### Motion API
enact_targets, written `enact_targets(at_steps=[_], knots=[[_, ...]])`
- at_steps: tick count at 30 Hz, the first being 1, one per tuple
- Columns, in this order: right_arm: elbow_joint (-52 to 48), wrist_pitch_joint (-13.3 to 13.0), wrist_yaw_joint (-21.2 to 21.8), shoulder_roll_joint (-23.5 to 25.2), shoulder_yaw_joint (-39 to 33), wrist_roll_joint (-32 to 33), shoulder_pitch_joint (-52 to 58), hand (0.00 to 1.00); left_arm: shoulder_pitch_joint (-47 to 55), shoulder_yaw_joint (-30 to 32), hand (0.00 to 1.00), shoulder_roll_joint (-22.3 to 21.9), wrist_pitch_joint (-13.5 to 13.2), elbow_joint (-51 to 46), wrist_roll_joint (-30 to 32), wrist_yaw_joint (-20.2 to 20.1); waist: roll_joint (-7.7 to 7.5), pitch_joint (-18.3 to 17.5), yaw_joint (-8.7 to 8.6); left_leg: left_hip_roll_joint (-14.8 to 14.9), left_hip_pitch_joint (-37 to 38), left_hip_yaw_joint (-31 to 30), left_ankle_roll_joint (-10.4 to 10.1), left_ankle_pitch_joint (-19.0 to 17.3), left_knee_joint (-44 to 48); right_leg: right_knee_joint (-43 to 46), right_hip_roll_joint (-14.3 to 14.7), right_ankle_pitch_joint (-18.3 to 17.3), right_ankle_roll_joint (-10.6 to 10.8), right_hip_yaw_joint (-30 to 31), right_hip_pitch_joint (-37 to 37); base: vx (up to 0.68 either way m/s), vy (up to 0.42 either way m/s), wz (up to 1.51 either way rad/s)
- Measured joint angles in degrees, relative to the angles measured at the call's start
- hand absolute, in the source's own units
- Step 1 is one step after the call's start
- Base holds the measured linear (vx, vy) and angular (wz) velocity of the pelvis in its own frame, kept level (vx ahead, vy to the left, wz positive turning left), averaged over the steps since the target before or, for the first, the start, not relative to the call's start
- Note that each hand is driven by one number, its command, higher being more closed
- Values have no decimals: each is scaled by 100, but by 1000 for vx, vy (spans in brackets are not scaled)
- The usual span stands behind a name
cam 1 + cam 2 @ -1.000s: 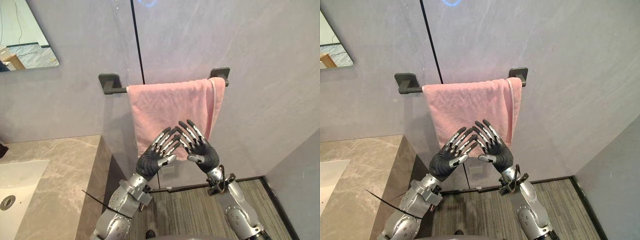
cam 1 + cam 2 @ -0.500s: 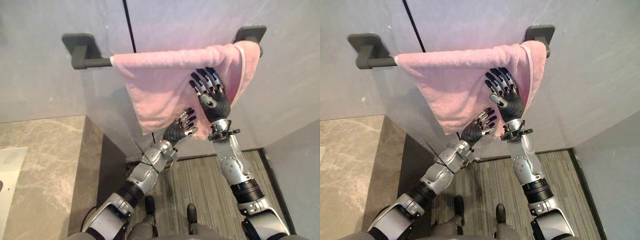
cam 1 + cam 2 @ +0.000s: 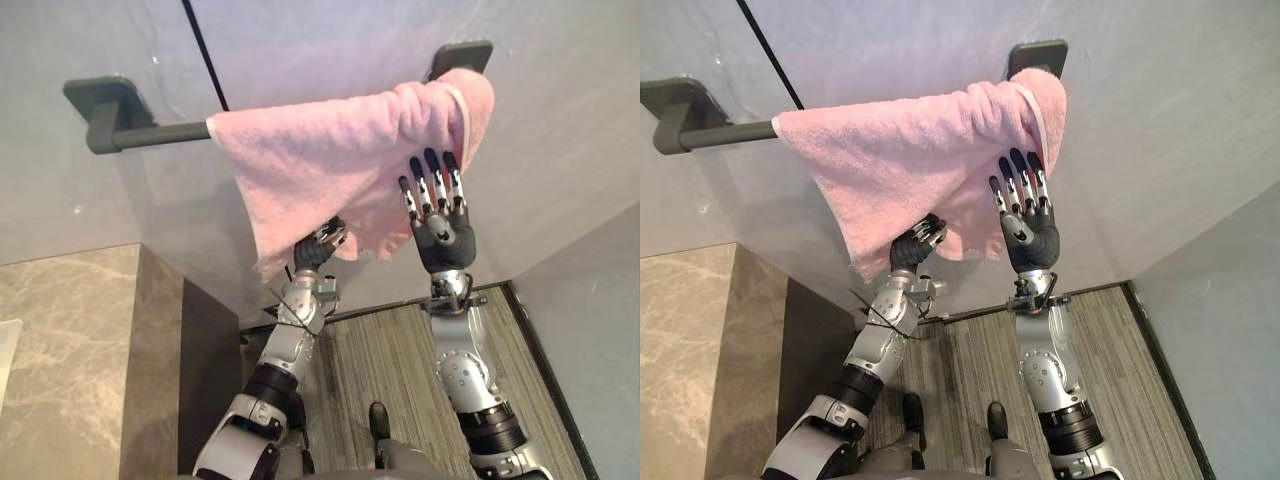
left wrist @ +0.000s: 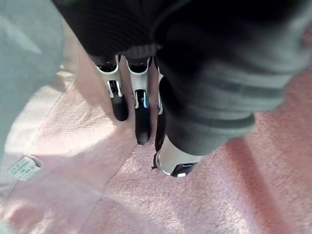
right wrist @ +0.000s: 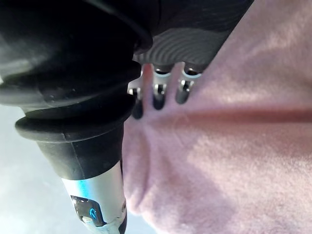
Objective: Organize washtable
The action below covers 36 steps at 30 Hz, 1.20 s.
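A pink towel [image 3: 330, 160] hangs over a dark wall rail [image 3: 150, 135], bunched toward the rail's right bracket [image 3: 460, 55], its lower edge pulled up and slanting. My left hand [image 3: 318, 245] is at the towel's lower edge, fingers curled; in the left wrist view its fingers [image 4: 140, 117] and thumb lie on the pink cloth [image 4: 87, 161] with a crease between them. To the right, my right hand [image 3: 440, 215] is raised flat against the towel with straight fingers; its fingertips [image 5: 158, 97] press the cloth [image 5: 234, 146].
A marble counter [image 3: 70, 350] with a dark side panel stands at lower left. Striped floor [image 3: 390, 345] runs below the towel. The grey wall [image 3: 560, 150] is right behind the rail, and another wall closes in at far right.
The view has shifted. The towel is now bunched further right with its lower edge lifted. My left hand has curled onto that edge, and my right hand sits further right on the cloth.
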Motion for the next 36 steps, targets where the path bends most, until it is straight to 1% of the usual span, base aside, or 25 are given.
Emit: enact_targets(at_steps=[2, 4, 7, 9, 10, 13, 16, 18, 21, 24, 25, 27, 29, 31, 36], knots=[[0, 34, 93, 2, 1, -35, 175, 0, 147, 155, 0, -16, 1, -150, 79, -1, 14, -11, 3, 12, 43, -19, -11, -10, -2, -1, 12, -8, -8, -26, 54, 9, -15, 7], [0, 118, 111, -13, 9, -210, 324, 0, 280, 266, 0, 3, -2, -203, 204, 1, 38, -35, 11, 16, 47, -36, -38, -29, -1, -9, 9, -7, -9, -36, 65, -3, -4, 2], [3, 224, 193, -27, 17, -221, 503, 0, 478, 339, 0, 131, -1, -197, 348, 51, 42, -46, 7, 17, 57, -75, -38, -30, 0, -35, 9, 3, -9, -58, 98, 1, -1, 2], [34, 244, 216, -64, 61, -221, 567, 0, 589, 450, 0, 229, -1, -180, 470, 113, 26, -72, 7, 18, 60, -99, -39, -29, 0, -97, 8, 35, -7, -54, 126, 0, 0, 0], [289, 242, 223, -148, 163, -227, 523, 0, 591, 694, 0, 401, 0, -38, 489, 245, 4, -95, -2, 20, 60, -109, -31, -22, 0, -195, 8, 92, -6, -53, 168, 34, -3, -2], [745, 250, 211, -241, 320, -229, 439, 0, 583, 1020, 0, 591, -5, 164, 475, 500, 0, -114, 10, 20, 53, -184, -27, 6, 1, -317, 9, 164, -23, -87, 239, 35, -3, 6], [970, 250, 201, -287, 361, -232, 243, 0, 575, 1248, 0, 689, -13, 259, 465, 605, -1, -114, 16, 19, 29, -270, -45, 24, 1, -320, 16, 166, -24, -113, 242, 17, -4, 10], [1142, 246, 179, -341, 431, -276, -31, 0, 563, 1354, 0, 807, -71, 341, 354, 614, -3, -116, 21, 21, -27, -379, -68, 42, 6, -326, 23, 168, -27, -218, 242, 10, -8, 20], [1192, 245, 148, -345, 432, -407, -141, 0, 555, 1508, 0, 827, -77, 344, 331, 610, -3, -116, 44, 19, -66, -472, -75, 48, 20, -328, 27, 166, -29, -278, 246, 11, -4, 15], [1206, 245, 92, -345, 390, -441, -145, 0, 556, 1621, 0, 862, -89, 345, 245, 557, -4, -116, 138, 17, -66, -494, -78, 53, 26, -327, 28, 166, -30, -296, 254, 11, 1, 4], [1214, 245, 90, -346, 369, -442, -145, 0, 558, 1643, 0, 863, -92, 344, 244, 510, -4, -116, 144, 17, -67, -504, -80, 54, 26, -327, 28, 166, -30, -308, 258, 4, 1, 7], [1257, 246, 90, -340, 254, -450, -140, 0, 564, 1655, 0, 871, -106, 344, 241, 413, -4, -116, 139, 13, -66, -559, -86, 59, 26, -327, 28, 163, -33, -355, 282, 3, 1, 11], [1281, 246, 90, -338, 76, -473, -96, 0, 617, 1644, 0, 874, -114, 341, 236, 225, -5, -116, 140, 10, -63, -587, -90, 62, 26, -327, 27, 161, -34, -378, 299, 2, 4, 7], [1381, 256, 94, -332, -142, -661, 71, 0, 808, 1603, 0, 874, -115, 304, 232, 42, -13, -122, 131, 6, -44, -592, -90, 61, 26, -327, 25, 158, -33, -379, 317, 0, 0, 0], [1594, 330, 109, -327, -430, -762, 646, 0, 1336, 1463, 0, 870, -104, 300, 236, -258, -23, -128, 113, 5, 14, -590, -92, 60, 29, -328, 24, 148, -38, -374, 365, 0, 0, 0]])
